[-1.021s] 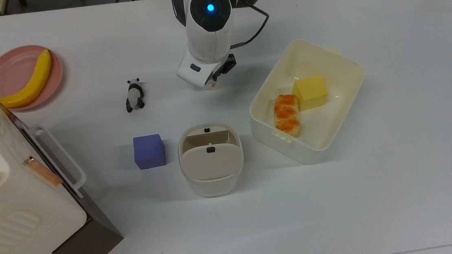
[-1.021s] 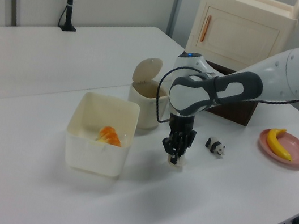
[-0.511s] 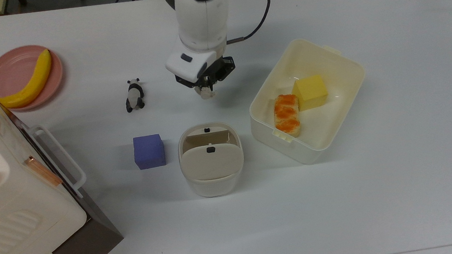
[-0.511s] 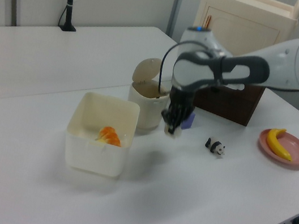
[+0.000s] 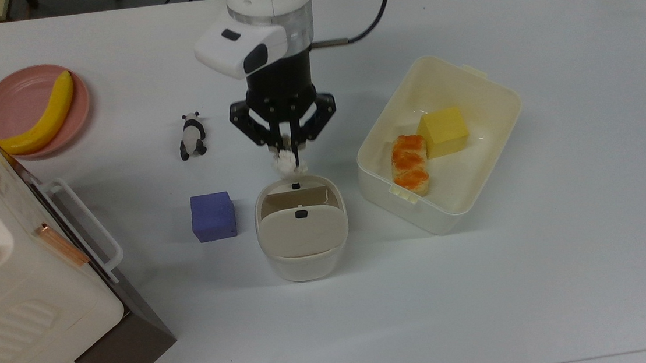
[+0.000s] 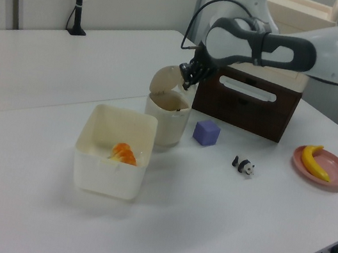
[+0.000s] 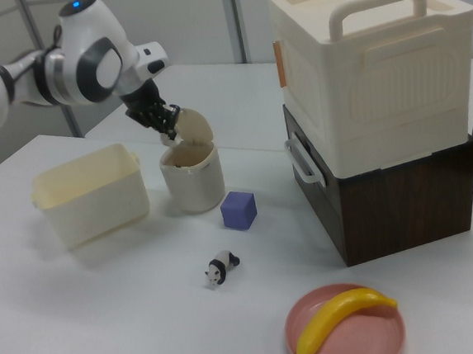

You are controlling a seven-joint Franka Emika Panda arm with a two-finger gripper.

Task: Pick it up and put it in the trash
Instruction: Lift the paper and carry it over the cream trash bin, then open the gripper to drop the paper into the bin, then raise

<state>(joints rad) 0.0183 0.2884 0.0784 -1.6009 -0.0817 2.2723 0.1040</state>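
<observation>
Item 1. White surface [image 5: 486, 307], bare along its near edge in the top view; at its near left corner stands a cream plastic storage box with handle on a dark brown base [image 7: 380, 115].

Item 2. Small cream rounded-square bin with a beige single-flap lid [image 5: 302, 230], near the middle of the surface. The flap stands tipped up, leaving an opening on the side toward the arm [image 6: 168, 100].

Item 3. Purple cube [image 5: 213, 215], just beside the bin on the top view's left.

Item 4. Larger cream rectangular tub [image 5: 491, 102], toward the top view's right edge of the surface, holding a yellow block [image 5: 442, 130] and an orange-topped bread piece [image 5: 410, 164].

Item 5. Black-and-white panda figurine [image 5: 192, 136], lying apart, untouched.

Item 6. Black two-finger jaws [image 5: 287, 148], clenched on the small crumpled wad of whitish paper [image 5: 285, 162]. One second ago I had them down at the surface on the wad; half a second ago, lifted. Now the wad hangs off the surface at the bin's far rim, close to the raised flap. I judge the pick-up done and the carry nearly so; a short advance over the opening precedes release.

Item 7. Pink round plate [image 5: 17, 97] carrying a yellow banana [image 5: 45, 115], far left corner in the top view.
</observation>
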